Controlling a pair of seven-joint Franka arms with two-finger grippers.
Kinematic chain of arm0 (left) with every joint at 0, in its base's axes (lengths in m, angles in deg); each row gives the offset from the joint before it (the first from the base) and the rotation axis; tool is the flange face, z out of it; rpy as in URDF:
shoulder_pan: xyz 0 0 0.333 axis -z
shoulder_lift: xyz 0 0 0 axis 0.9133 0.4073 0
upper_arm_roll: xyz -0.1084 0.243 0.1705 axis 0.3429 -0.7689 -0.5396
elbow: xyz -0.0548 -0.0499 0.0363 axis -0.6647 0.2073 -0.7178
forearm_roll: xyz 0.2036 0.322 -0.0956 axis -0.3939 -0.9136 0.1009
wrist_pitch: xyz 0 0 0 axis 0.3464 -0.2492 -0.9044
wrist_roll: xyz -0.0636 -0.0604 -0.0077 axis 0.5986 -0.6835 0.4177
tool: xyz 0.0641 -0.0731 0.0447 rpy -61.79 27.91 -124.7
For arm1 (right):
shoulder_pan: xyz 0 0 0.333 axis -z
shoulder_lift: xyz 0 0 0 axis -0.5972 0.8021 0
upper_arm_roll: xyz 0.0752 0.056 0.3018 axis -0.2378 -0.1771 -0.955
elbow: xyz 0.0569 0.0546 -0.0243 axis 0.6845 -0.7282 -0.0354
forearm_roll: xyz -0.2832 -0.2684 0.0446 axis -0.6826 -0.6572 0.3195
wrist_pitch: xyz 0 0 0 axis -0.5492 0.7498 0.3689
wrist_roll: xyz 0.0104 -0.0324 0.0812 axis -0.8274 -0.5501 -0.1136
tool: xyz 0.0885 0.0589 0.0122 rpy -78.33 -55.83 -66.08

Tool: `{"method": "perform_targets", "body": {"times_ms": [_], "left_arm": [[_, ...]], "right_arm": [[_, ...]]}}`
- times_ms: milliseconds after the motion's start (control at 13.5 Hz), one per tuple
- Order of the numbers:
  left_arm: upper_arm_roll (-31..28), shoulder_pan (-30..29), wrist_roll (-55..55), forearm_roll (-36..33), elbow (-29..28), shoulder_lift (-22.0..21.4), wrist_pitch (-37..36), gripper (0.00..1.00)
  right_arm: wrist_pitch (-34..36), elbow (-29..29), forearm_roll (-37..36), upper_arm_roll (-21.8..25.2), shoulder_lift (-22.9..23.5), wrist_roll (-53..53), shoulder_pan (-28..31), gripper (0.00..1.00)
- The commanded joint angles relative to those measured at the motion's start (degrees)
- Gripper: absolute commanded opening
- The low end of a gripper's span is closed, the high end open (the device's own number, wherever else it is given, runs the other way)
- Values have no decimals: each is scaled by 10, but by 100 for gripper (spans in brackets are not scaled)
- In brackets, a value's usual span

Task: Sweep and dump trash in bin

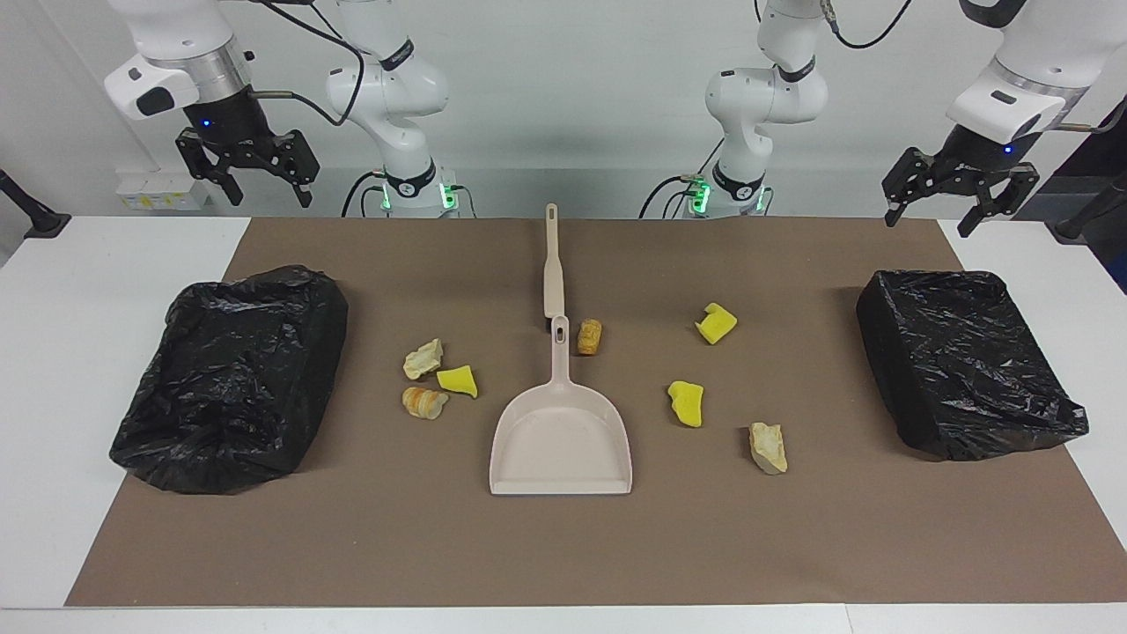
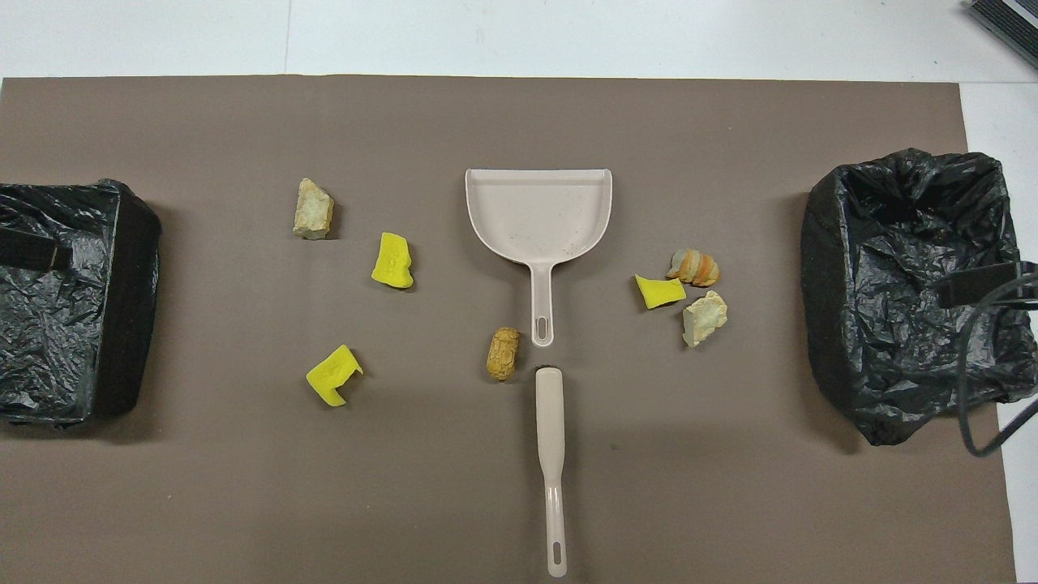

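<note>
The beige-handled brush (image 1: pixel 553 261) lies lengthwise toward the robots, in line with the pale pink plastic dustpan (image 1: pixel 562 438), amid scattered trash scraps (image 1: pixel 686 402); both the left pincer (image 1: pixel 960 187) and the right pincer (image 1: pixel 246 164) hang apart-fingered over the tabletop's (image 1: pixel 106 264) ends, about equally near

Trash: 7 scraps loose on brown mat, none in dustpan. Toward right arm's end, close cluster: beige lump (image 1: pixel 423 358), yellow sponge chunk (image 1: pixel 459 380), tan-striped lump (image 1: pixel 424 401). Brown cork-like cylinder (image 1: pixel 589 336) lies beside dustpan handle. Toward left arm's end, spread apart: notched yellow sponge (image 1: pixel 716 323), second yellow sponge (image 1: pixel 686 402), beige lump (image 1: pixel 768 446) farthest from robots.
</note>
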Motion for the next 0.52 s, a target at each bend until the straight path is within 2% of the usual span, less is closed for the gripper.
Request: {"method": "perform_targets", "body": {"times_ms": [0,444], "left_arm": [[-1,5,-4,0,-16,-15,3,100],[1,5,-8,0,-22,-18,5,100]], "right_arm": [[1,-15,-11,-4,-14,15,4,100],[3,-15,-9,-5,-14,11,5,100]]}}
